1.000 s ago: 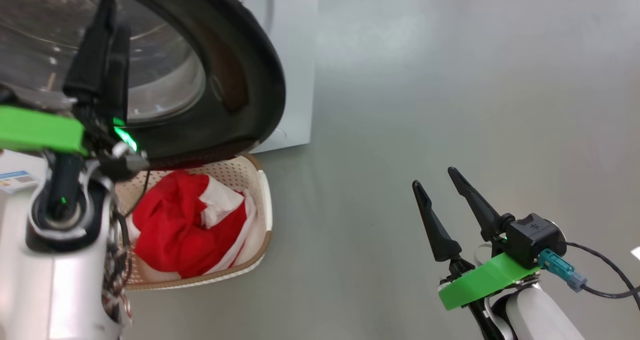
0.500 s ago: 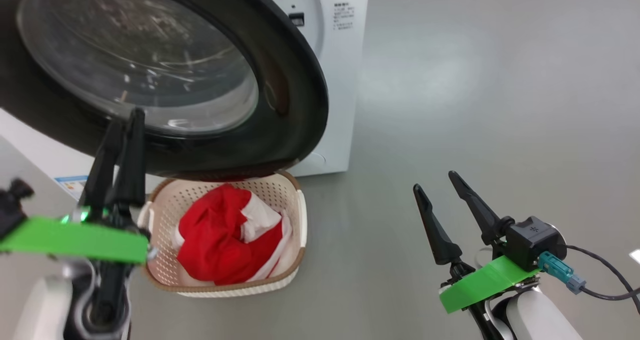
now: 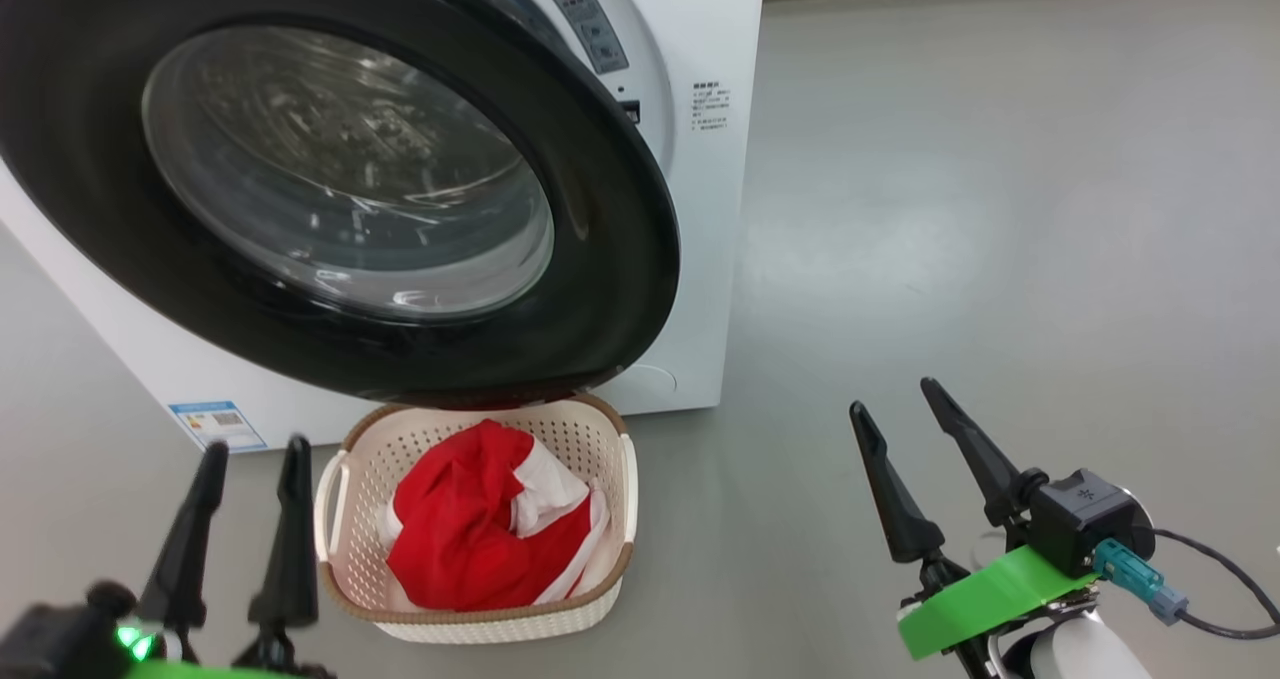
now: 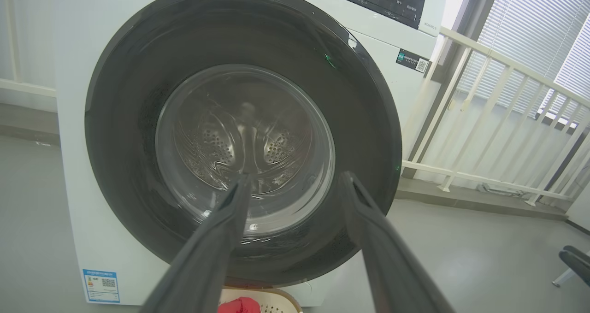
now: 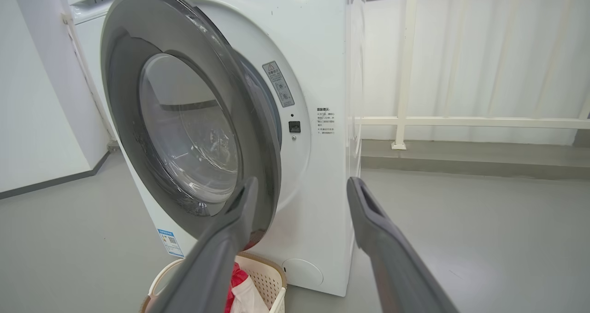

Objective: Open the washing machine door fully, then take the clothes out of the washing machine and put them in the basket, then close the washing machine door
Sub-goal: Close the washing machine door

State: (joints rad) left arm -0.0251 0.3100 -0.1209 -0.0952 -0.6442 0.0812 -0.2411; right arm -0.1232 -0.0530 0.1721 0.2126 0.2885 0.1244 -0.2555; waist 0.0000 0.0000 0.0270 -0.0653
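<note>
We count one white boxy washing machine (image 3: 700, 209), its one round black-rimmed glass door (image 3: 640, 289) ajar, and one cream perforated plastic basket (image 3: 500, 624) on the grey floor (image 3: 1000, 209) under the door's lower edge, holding one crumpled heap of red-and-white clothes (image 3: 460, 549). The left gripper (image 3: 256, 449) beside the basket and the right gripper (image 3: 894, 397) well apart both have dark tapered fingers spread, empty.
</note>
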